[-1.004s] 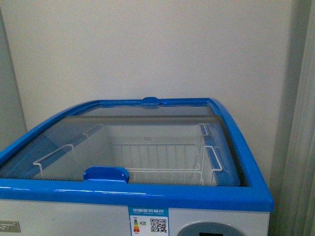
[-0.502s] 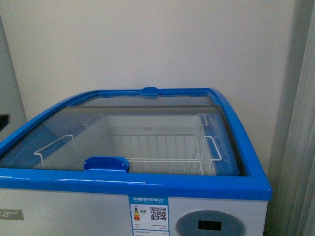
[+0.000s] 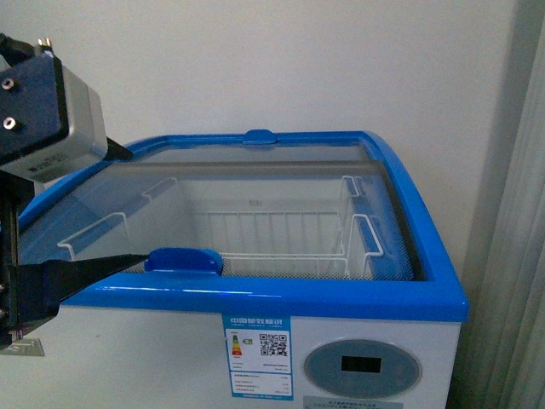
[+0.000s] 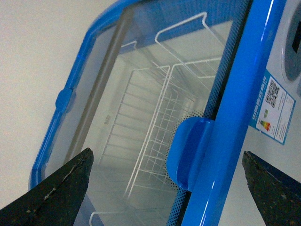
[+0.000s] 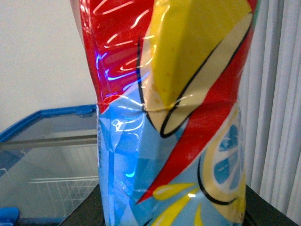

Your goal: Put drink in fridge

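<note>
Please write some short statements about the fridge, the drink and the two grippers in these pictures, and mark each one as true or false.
1. The glass lid covers the basket. True.
2. The left gripper is shut on the lid handle. False: it is open, with its fingers wide apart and the handle in front of the gap.
3. The drink has a red, yellow and blue wrapper. True.
4. The drink lies in the basket. False: no drink shows in the basket. The drink is in the right gripper, outside the fridge.
</note>
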Controlling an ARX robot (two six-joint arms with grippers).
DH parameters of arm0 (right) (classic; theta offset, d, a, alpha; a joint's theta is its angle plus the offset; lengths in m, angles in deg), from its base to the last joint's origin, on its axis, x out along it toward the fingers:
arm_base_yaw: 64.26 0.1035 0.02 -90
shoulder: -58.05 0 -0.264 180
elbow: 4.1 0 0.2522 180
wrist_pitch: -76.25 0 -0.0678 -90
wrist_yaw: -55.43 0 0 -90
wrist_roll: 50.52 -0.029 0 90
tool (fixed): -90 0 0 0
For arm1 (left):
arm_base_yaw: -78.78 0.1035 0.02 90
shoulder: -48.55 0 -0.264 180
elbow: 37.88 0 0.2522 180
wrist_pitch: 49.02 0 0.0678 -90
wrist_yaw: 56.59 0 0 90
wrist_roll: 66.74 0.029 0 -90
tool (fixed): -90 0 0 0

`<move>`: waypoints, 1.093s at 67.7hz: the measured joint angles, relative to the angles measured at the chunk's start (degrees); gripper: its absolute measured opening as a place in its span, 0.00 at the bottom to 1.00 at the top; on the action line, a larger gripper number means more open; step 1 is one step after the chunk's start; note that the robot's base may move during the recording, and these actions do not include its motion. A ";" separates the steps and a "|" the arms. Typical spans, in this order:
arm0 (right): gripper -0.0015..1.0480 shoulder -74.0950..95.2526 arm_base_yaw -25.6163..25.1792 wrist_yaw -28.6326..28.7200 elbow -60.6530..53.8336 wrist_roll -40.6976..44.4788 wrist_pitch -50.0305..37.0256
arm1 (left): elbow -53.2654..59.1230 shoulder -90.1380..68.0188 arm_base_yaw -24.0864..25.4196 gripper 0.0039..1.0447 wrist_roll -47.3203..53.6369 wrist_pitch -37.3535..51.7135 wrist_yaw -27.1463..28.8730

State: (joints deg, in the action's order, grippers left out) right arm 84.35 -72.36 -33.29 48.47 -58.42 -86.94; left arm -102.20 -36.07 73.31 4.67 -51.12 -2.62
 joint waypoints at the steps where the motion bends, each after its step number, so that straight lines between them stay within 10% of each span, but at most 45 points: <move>1: 0.39 0.00 0.00 0.00 0.00 0.00 0.00 | -0.44 -0.46 0.00 0.92 0.72 -0.48 0.00; 74: 0.39 0.00 0.00 0.02 0.00 0.00 0.00 | -12.09 -16.06 -1.36 0.92 5.49 -0.33 1.99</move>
State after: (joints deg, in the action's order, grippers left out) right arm 84.35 -72.36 -33.27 48.47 -58.42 -86.94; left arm -114.29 -52.14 71.95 10.16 -51.44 -0.63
